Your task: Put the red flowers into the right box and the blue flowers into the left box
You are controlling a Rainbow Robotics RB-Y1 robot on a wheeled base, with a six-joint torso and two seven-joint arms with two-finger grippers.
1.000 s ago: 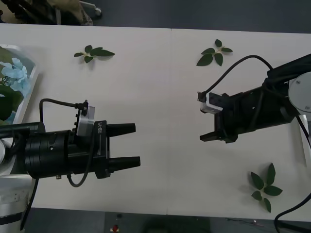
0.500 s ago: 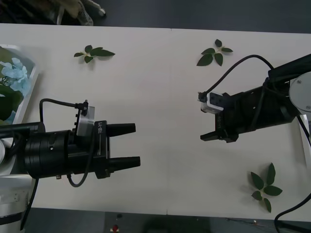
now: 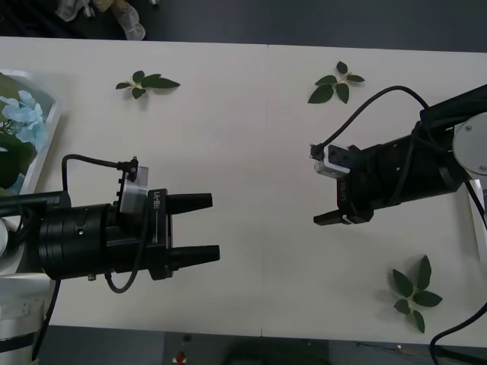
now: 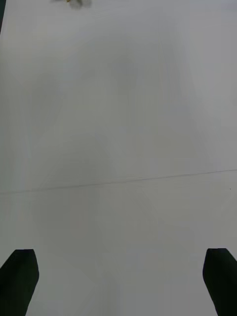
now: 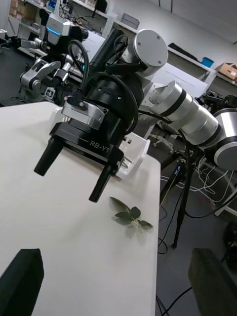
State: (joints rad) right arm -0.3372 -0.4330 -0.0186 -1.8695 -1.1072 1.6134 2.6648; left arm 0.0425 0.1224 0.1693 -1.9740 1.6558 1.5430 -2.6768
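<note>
The blue flowers lie with dark green leaves in the left box, a white tray at the table's far left edge. My left gripper hovers open over bare table near the front, its black fingers empty and pointing right. My right gripper hangs open and empty over the table's right half, pointing left; the left wrist view shows its fingers apart. A thin white rim of the right box shows behind the right arm. The red flowers are out of view.
Loose green leaf sprigs lie at the back left, back centre-right and front right. The white table stretches between the two grippers. Other robots and lab benches stand in the room behind.
My right gripper has opened a little wider. The left arm has not moved.
</note>
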